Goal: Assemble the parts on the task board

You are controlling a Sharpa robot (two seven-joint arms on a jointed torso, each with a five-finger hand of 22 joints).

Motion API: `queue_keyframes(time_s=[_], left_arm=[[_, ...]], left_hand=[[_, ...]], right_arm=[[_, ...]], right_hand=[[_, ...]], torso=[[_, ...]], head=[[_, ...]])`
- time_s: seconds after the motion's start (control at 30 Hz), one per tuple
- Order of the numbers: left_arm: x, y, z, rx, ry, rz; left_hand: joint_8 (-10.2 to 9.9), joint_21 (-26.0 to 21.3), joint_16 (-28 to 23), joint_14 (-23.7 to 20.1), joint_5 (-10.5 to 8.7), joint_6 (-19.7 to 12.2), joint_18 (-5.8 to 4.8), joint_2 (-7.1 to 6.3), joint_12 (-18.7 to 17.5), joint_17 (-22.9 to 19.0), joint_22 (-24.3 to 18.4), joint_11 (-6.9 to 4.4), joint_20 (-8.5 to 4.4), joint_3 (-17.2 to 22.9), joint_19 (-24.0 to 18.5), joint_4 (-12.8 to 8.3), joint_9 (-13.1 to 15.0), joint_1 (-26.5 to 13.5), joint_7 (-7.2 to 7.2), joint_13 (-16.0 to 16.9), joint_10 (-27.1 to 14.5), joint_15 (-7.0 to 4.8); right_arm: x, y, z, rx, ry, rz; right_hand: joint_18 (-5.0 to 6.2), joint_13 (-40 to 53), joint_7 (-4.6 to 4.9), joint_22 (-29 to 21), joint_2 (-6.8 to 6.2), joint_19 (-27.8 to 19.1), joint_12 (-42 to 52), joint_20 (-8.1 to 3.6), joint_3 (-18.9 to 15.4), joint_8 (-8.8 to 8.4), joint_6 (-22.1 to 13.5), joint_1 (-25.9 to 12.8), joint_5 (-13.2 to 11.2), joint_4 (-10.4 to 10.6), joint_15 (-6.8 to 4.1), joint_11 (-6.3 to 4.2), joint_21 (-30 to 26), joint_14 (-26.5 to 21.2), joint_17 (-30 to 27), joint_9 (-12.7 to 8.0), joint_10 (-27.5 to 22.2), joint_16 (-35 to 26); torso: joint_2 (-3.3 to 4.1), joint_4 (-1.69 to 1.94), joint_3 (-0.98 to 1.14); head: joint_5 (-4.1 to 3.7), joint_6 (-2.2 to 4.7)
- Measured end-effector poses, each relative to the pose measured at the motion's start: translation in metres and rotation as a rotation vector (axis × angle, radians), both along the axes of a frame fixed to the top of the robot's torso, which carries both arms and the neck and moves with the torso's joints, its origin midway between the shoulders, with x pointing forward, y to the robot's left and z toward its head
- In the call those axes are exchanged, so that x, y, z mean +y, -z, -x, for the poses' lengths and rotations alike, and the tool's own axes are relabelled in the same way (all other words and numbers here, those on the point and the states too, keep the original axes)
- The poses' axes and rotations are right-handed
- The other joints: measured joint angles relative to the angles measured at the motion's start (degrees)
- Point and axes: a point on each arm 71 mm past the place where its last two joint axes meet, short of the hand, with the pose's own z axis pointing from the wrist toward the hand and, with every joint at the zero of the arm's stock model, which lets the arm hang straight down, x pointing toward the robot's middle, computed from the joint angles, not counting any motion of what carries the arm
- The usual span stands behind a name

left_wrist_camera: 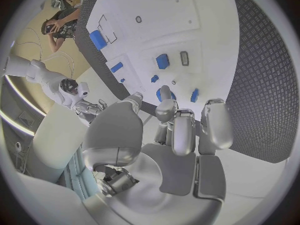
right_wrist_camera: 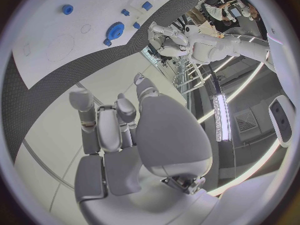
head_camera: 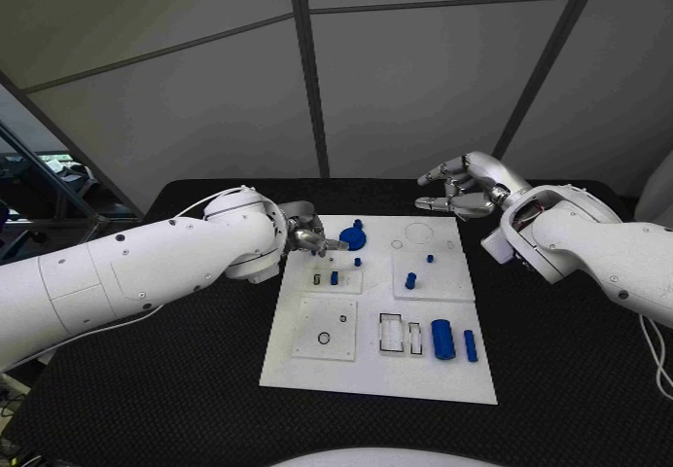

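**Assembly barely begun**

The task board [head_camera: 376, 375] lies mid-counter [head_camera: 168, 409]; the blue gear [head_camera: 352, 234] sits near its far edge, while two cylinders [head_camera: 443, 339] lie loose. Most parts look unplaced. Left hand [head_camera: 311, 239] hovers beside the gear, right hand [head_camera: 463, 190] beyond the board, both loosely curled, empty.

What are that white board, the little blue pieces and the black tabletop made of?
Task board: looks like matt white plastic, flat with cut-out slots. Blue parts: probably moulded or printed plastic, solid colour, slight sheen. Table: a black textured mat, perhaps rubber or foam; its dimpled pattern suggests so.
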Motion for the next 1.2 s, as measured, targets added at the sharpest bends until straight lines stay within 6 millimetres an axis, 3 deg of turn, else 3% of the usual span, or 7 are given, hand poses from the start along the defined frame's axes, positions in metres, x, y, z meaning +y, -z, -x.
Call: queue_keyframes(time_s=[0.13, 0.2, 0.37, 0.4, 0.5, 0.6, 1.2], left_arm=[[0.009, -0.009, -0.009, -0.012, -0.022, -0.008], [0.016, -0.012, -0.017, -0.013, -0.040, -0.019], [0.027, -0.015, -0.040, 0.002, -0.080, -0.055], [0.028, -0.015, -0.043, 0.007, -0.083, -0.062], [0.031, -0.012, -0.051, 0.024, -0.094, -0.084], [0.033, -0.010, -0.055, 0.038, -0.098, -0.100], [0.025, 0.007, -0.066, 0.131, -0.057, -0.165]], left_hand=[[-1.41, -1.04, 0.00, 0.00, 0.00, -1.18, 0.10, 0.73, -1.07, 0.00, -1.11, 0.65, 0.59, -1.52, -0.64, -0.04, -0.89, 1.83, 0.74, -1.22, -1.14, 0.00], [-2.79, -1.92, -0.33, -0.08, 0.00, -1.82, 3.12, 1.41, -1.81, 0.00, -2.01, 1.27, 0.79, -2.38, -1.45, -0.16, -1.82, 3.26, 1.39, -2.03, -1.76, 0.44], [-6.23, -3.01, -0.89, 0.00, 0.00, -3.31, 3.01, 1.80, -2.67, 0.00, -3.05, 2.29, 1.60, -4.87, -2.25, -0.03, -4.55, 5.29, 2.46, -3.34, -3.17, 1.26], [-6.51, -3.01, -0.89, 0.00, 0.00, -3.30, 0.63, 1.80, -2.67, 0.00, -3.05, 2.29, 1.60, -5.18, -2.25, -0.03, -4.86, 5.29, 2.46, -3.35, -3.17, 1.26], [-6.87, -3.02, -0.89, -0.04, 0.00, -3.30, 0.05, 1.83, -2.67, 0.00, -2.94, 2.28, 1.60, -5.54, -2.25, -0.11, -5.39, 5.32, 2.46, -3.34, -3.17, 1.30], [-7.27, -3.01, -0.89, -0.20, 0.00, -3.30, 4.01, 2.19, -2.65, 0.00, -2.52, 2.28, 1.62, -6.01, -2.23, -0.11, -5.77, 5.67, 2.46, -3.10, -3.17, 1.45], [-7.76, -2.24, -0.66, -0.20, 0.00, -1.38, 3.95, 3.23, -1.78, 0.00, -1.34, 2.26, 1.81, -7.12, -1.60, -0.12, -7.04, 7.16, 2.40, -2.25, -2.73, 1.45]], right_arm=[[-0.001, 0.000, 0.000, 0.000, 0.002, 0.001], [-0.001, 0.000, -0.001, 0.000, 0.003, 0.001], [-0.001, 0.000, -0.001, 0.001, 0.003, 0.001], [0.000, 0.000, -0.001, 0.001, 0.003, 0.001], [0.000, 0.000, -0.001, 0.001, 0.001, 0.001], [0.000, 0.000, -0.001, 0.002, 0.001, 0.001], [0.002, 0.001, -0.001, 0.002, 0.001, 0.008]], right_hand=[[0.00, -0.01, 0.00, -0.01, 0.00, 0.00, 0.00, 0.00, 0.00, 0.00, 0.00, 0.00, 0.00, 0.00, 0.00, 0.00, 0.00, 0.00, -0.02, 0.00, 0.00, -0.09], [0.00, -0.01, 0.00, -0.01, 0.00, 0.00, 0.00, 0.00, 0.00, 0.00, 0.00, 0.00, 0.00, 0.00, 0.00, 0.00, 0.00, 0.00, -0.02, 0.00, 0.00, -0.09], [0.00, -0.01, 0.00, -0.01, -0.24, 0.00, 0.00, 0.00, 0.00, 0.20, 0.00, -0.24, 0.00, 0.00, 0.00, 0.00, 0.00, 0.00, -0.02, 0.00, 0.00, -0.09], [0.00, -0.01, 0.00, -0.01, -0.24, 0.00, 0.00, 0.00, 0.00, 0.20, 0.00, -0.24, 0.00, 0.00, 0.00, 0.00, 0.00, 0.00, -0.02, 0.00, 0.00, -0.09], [0.00, -0.01, 0.00, -0.01, -0.24, 0.00, 0.00, 0.00, 0.00, 0.20, 0.00, -0.24, 0.00, 0.00, 0.00, 0.00, 0.00, 0.00, -0.01, 0.00, 0.00, -0.09], [0.00, -0.01, 0.00, -0.01, -0.24, 0.00, 0.00, 0.00, 0.00, 0.20, 0.00, -0.24, 0.00, 0.00, 0.00, 0.00, 0.00, 0.00, -0.01, 0.00, 0.00, -0.09], [0.00, -0.10, 0.00, -0.11, -0.24, 0.00, 0.00, 0.00, 0.01, 0.20, 0.00, -0.23, 0.34, 0.32, 0.00, 0.00, -0.21, 0.00, -0.01, 0.00, 0.00, -0.09]], torso=[[0.03, 0.01, 0.01], [0.03, 0.01, 0.02], [0.05, 0.02, 0.03], [0.07, 0.01, 0.04], [0.12, -0.10, 0.07], [0.20, -0.23, 0.10], [0.50, -0.48, 0.17]], head=[[0.01, 0.09], [0.01, 0.10], [0.41, 0.17], [0.57, 0.19], [0.91, 0.27], [0.94, 0.46], [1.44, 0.27]])
